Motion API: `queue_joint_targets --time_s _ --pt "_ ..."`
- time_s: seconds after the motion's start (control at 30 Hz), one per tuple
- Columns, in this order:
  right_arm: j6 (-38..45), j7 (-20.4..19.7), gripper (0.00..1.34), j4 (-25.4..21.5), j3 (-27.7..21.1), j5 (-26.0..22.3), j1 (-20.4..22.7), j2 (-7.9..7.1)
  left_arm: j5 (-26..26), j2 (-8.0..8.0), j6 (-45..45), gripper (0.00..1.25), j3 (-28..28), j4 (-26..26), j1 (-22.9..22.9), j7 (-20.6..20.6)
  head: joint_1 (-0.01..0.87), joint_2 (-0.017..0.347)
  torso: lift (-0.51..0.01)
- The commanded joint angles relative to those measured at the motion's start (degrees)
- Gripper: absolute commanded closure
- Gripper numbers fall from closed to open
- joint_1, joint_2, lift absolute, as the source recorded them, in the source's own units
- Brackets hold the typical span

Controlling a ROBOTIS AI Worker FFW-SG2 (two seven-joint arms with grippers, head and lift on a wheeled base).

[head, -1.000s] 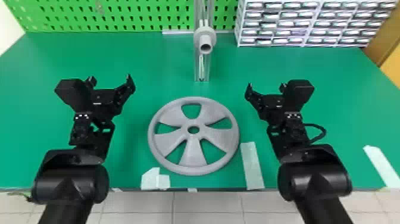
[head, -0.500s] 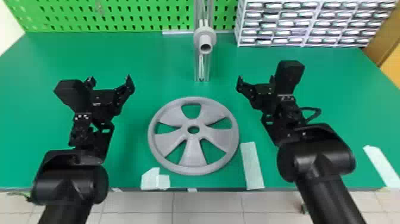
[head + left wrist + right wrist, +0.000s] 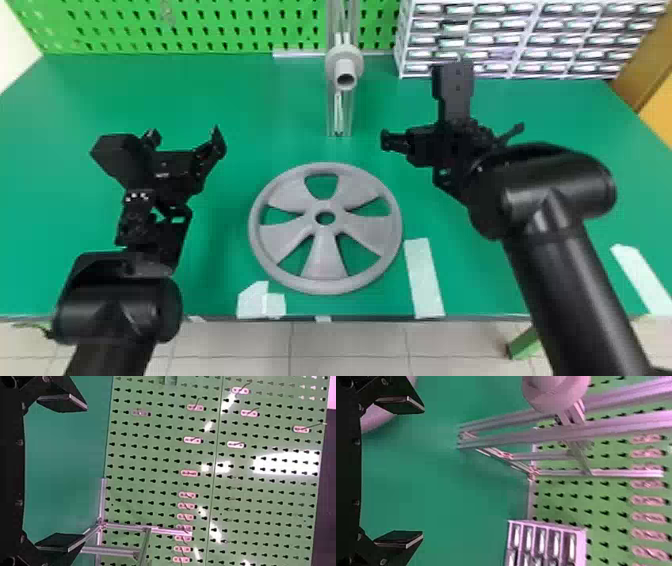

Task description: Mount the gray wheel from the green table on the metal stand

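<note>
The right end effector [image 3: 422, 473] hung above the table [image 3: 280, 110], its two fingers spread wide with nothing between them, and here was the relation that counted: the wheel [image 3: 322, 255] lay back toward the robot from it and over to the robot's left. In the head view, that put the wheel's right far rim closest to this hand. Across on the other side, the left end effector [image 3: 184, 134] had its fingers apart too, also empty, just off the left far part of the rim. Right looked slightly nearer, though it was close, and heights were hard to judge.

The wheel itself was flat on the table, between the two arms, near the front edge. No long axis on a round thing like that, so it all came down to the centre hole, and that hole faced upward. Now look beyond it: the metal stand [image 3: 331, 112] rose almost straight behind, and its gray peg [image 3: 345, 67] pointed out toward the robot. Hole up, peg forward: those two lines crossed! The coming move likely called for a drop back to the rim, a hold on opposite sides, then a lift and a tilt to bring hole and peg into line.
</note>
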Motion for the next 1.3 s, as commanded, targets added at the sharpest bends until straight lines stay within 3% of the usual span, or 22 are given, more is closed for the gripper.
queue_joint_targets --time_s 0.0,0.4,0.8,1.0,1.17,1.27 --pt "5.8 0.2 0.18 -0.1 0.7 -0.3 -2.5 0.25 0.0 0.03 0.0 0.13 0.1 0.0 0.0 0.0 0.868 0.052 -0.093" --pt "16.3 0.9 0.18 1.7 0.3 0.1 -7.9 1.13 -0.1 0.03 0.0 0.13 0.1 0.0 0.0 0.0 0.868 0.052 -0.093" --pt "22.9 6.7 0.18 11.0 1.4 0.9 -14.8 1.65 -0.3 0.03 0.0 0.13 -0.3 0.0 -0.1 0.0 0.868 0.052 -0.093" --pt "24.0 9.9 0.18 16.3 2.3 4.7 -17.5 2.97 -0.4 0.12 0.0 0.13 -0.2 0.0 0.1 0.0 0.868 0.052 -0.093" --pt "24.8 16.9 0.18 20.5 0.9 13.5 -19.3 3.11 -0.4 0.29 0.0 0.13 -0.8 0.0 -0.6 0.0 0.868 0.052 -0.093" --pt "24.9 19.9 0.18 23.1 0.8 15.5 -20.4 3.11 -0.5 0.47 0.0 0.13 -1.0 0.0 -0.6 0.0 0.868 0.052 -0.093"
